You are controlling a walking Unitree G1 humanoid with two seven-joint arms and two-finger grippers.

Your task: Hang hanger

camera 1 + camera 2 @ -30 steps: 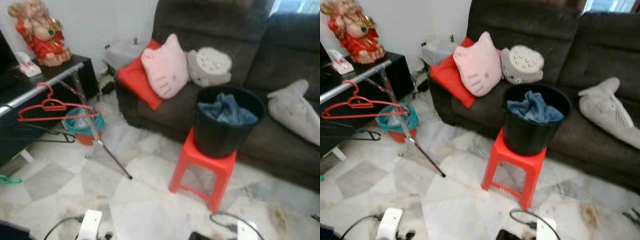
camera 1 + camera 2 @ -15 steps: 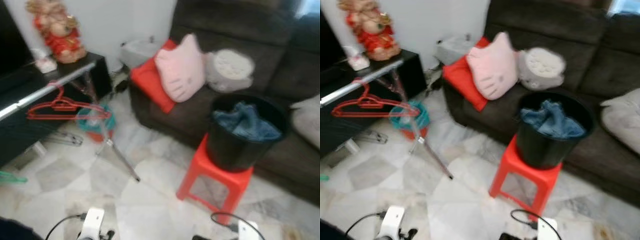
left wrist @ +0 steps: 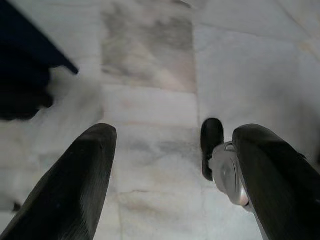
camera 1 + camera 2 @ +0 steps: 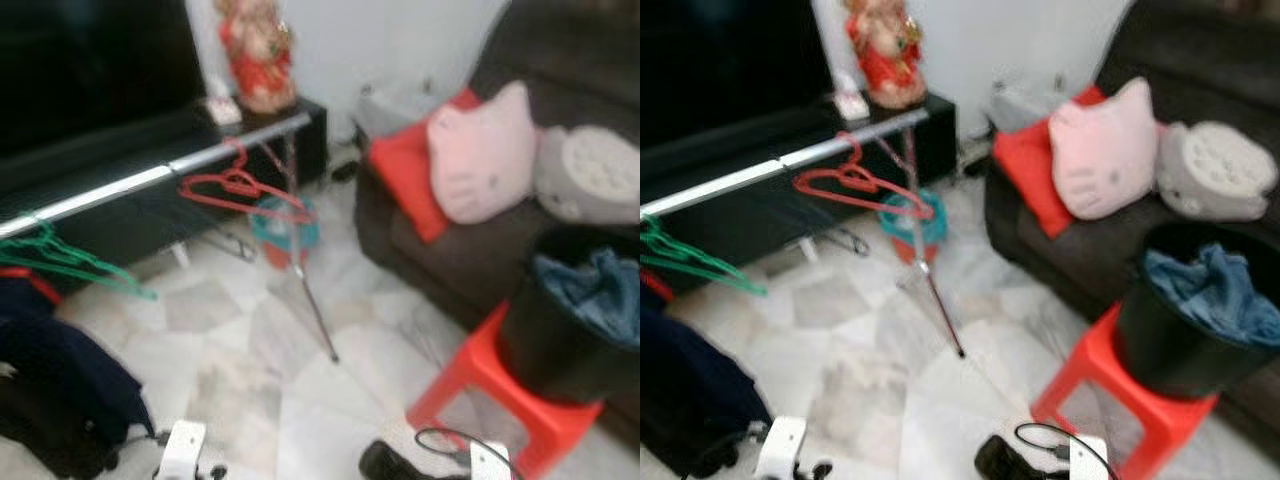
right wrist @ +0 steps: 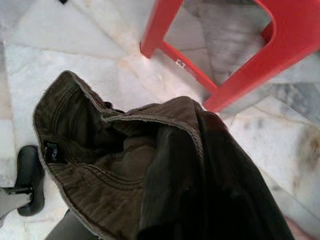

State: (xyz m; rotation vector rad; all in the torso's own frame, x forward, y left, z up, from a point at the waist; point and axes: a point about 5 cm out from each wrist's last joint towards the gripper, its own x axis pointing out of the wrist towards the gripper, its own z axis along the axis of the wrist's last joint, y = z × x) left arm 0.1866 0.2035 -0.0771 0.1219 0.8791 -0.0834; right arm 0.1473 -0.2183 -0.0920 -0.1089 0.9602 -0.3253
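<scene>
The left gripper [image 3: 170,170] hangs over the marble floor [image 3: 150,65] in its wrist view, its two black fingers [image 3: 75,185] spread wide apart with nothing between them. In the right wrist view a dark brown garment [image 5: 150,170] drapes across the right gripper, so I cannot tell how its fingers stand; a red stool [image 5: 240,55] is on the floor behind it. In the blurred head views, a red hanger [image 4: 240,188] and a green hanger [image 4: 60,258] hang on the silver rail [image 4: 150,180], well apart, with a black bucket [image 4: 1180,340] of blue cloth on the stool by the sofa [image 4: 1040,230].
</scene>
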